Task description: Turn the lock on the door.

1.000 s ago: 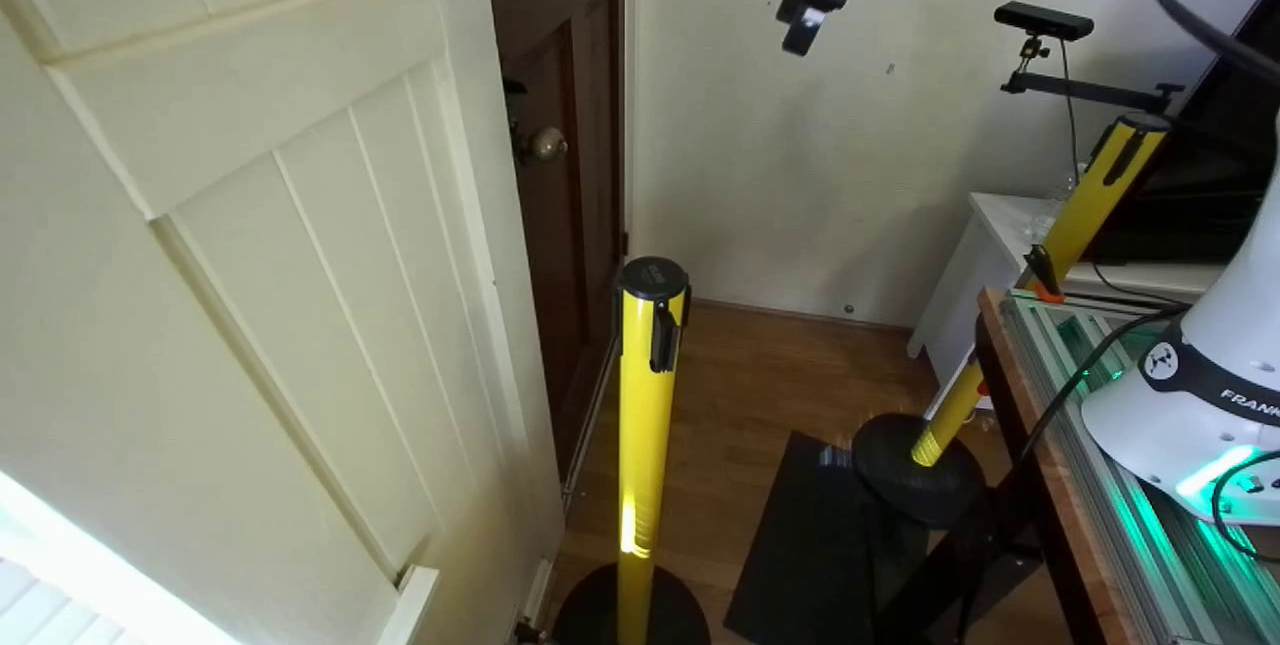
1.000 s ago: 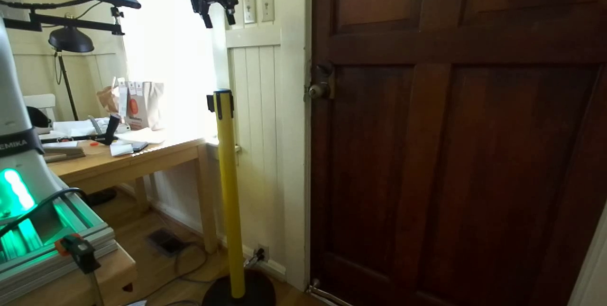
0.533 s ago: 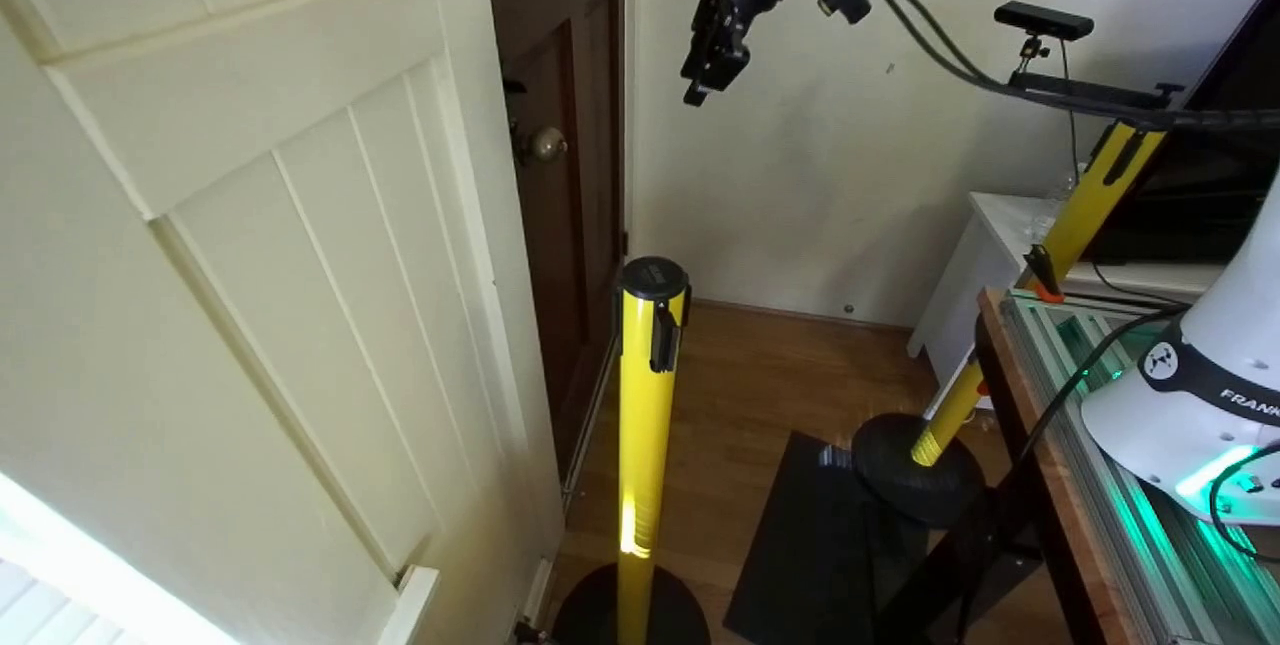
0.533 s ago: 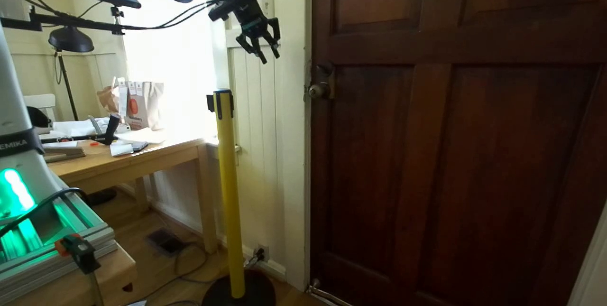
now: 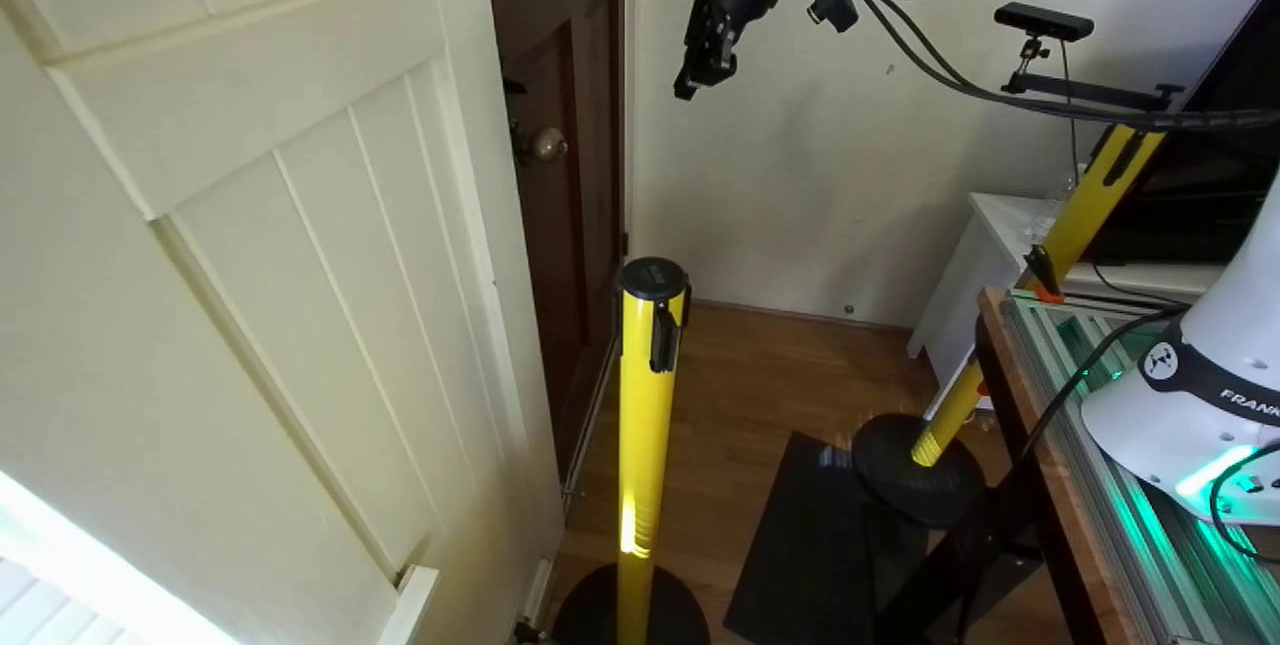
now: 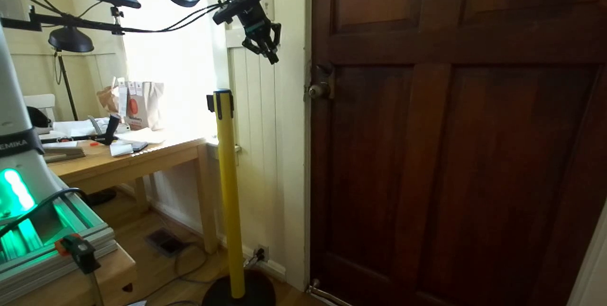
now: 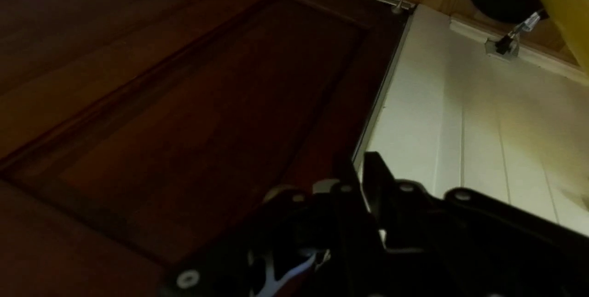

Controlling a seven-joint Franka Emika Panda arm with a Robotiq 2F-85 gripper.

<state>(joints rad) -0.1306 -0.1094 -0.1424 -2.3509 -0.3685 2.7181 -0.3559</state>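
The brown wooden door (image 6: 455, 163) stands flush in its frame. Near its edge the lock (image 6: 325, 67) shows as a small dark fitting above a round knob (image 6: 318, 90); an exterior view also catches the lock (image 5: 514, 87) just past the white frame. My gripper (image 6: 273, 60) hangs in the air at about that height, tilted downward and apart from both lock and door. In the wrist view the black fingers (image 7: 375, 172) are almost together, a thin gap left and nothing between them. There the gripper body covers the lower picture, and the lock does not show.
A yellow post (image 5: 640, 425) on a black base rises below the gripper, beside the white panelled wall (image 6: 258, 121). Black cables (image 5: 930, 65) trail from the wrist. A wooden table (image 6: 142, 154) with bags and papers stands by the window.
The arm has come down into fuller view and swung closer to the door, with only a slight shift lately. The fingers have drawn from wide apart to nearly touching.
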